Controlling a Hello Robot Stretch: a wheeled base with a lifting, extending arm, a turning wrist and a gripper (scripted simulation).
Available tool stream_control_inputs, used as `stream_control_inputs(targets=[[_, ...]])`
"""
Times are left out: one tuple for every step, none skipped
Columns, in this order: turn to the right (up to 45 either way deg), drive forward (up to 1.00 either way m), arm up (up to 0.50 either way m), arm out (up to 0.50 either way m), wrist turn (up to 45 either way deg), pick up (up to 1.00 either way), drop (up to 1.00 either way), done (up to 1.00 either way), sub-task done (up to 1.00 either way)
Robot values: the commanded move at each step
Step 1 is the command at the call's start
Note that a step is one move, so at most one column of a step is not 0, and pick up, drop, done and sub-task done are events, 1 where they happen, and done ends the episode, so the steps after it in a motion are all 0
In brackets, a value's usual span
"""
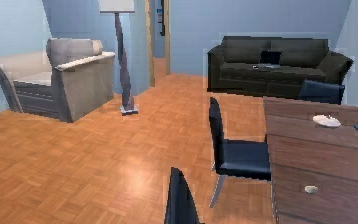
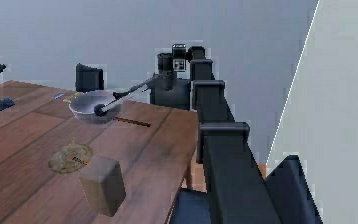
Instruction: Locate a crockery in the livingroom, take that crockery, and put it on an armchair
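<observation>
In the arm side view, the tool has its fingers at a grey bowl lying on the wooden table; I cannot tell whether it holds the bowl. A brown block stands nearer the camera than the tool. The forward view adds an armchair, a lamp, a sofa and a wood floor.

— What is the room like?
— It has pale blue walls and an orange-brown wooden parquet floor. A dark upholstered sofa stands at the far wall, a grey cushioned armchair to the left, and a tall white-shaded floor lamp between them.
— And nearer?
— A dark brown wooden table, with a dark-seated chair just beside it.
</observation>
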Motion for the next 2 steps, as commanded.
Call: stream_control_inputs(targets=[[0.0,0.0,0.0,0.0,-45.0,0.0,0.0,0.0,0.0],[0.0,0.0,0.0,0.0,-9.0,0.0,0.0,0.0,0.0]])
